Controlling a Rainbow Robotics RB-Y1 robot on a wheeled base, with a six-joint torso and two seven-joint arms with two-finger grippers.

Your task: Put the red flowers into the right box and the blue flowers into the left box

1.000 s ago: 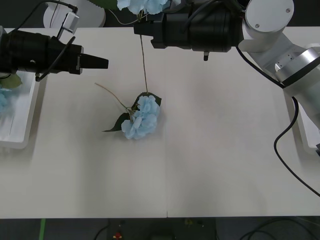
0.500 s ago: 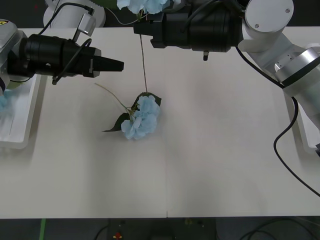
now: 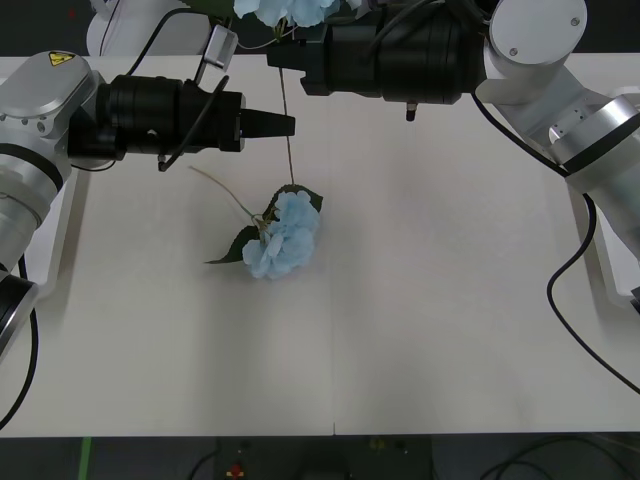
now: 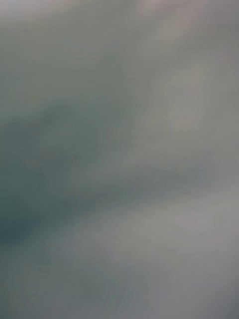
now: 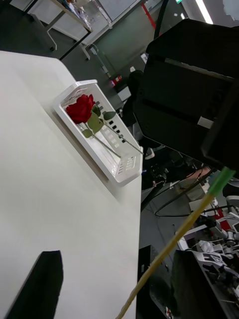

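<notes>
The right gripper [image 3: 287,55] sat at the far edge of the white table [image 3: 450,300], clamped on the thin stem of a fluffy pale-blue hydrangea cluster [image 3: 290,10] raised above it, the stem [image 3: 288,125] hanging down toward the tabletop. The left gripper [image 3: 283,124] reached across, its black fingers still apart but closing, tip just beside that stem. A second pale-blue hydrangea with dark green leaves [image 3: 283,235] lay on the table below them. In the left wrist view, a deep-red rose on a green stem [image 5: 81,109] lay inside a shallow white plastic tray [image 5: 122,169] by the table edge.
</notes>
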